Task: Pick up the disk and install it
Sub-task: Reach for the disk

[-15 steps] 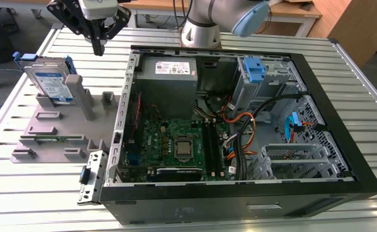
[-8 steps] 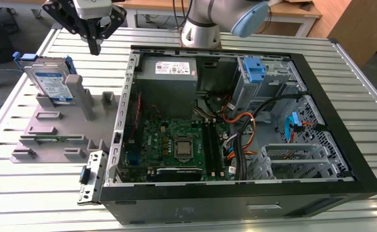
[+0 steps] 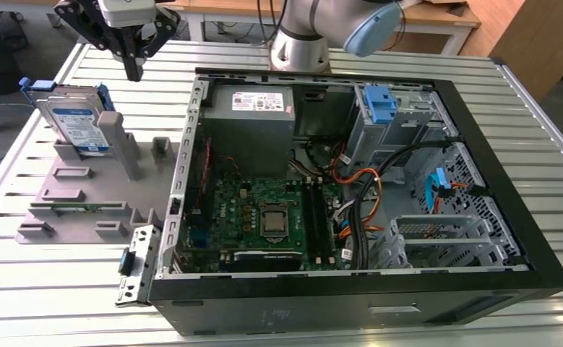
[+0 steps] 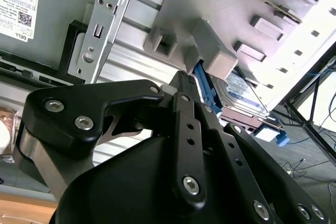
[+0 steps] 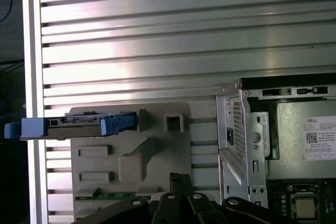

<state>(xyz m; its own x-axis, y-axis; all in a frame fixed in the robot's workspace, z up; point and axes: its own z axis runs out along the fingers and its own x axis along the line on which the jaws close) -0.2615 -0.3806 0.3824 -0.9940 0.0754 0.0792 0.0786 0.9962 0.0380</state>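
clear space above disk [image 3: 75,120], grey post [image 3: 113,139] beside

My jaws, tips drawn together, hang over a grey holder [image 5: 152,156] on the ribbed metal bench [image 5: 157,35], where the disk [image 5: 79,127] stands on edge in its blue carrier at the holder's far end, a computer case [image 5: 252,145] just beside.

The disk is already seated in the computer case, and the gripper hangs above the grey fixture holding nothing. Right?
No. The exterior view shows the disk standing in the grey fixture outside the computer case, not seated in it. The gripper does hang above the fixture holding nothing.
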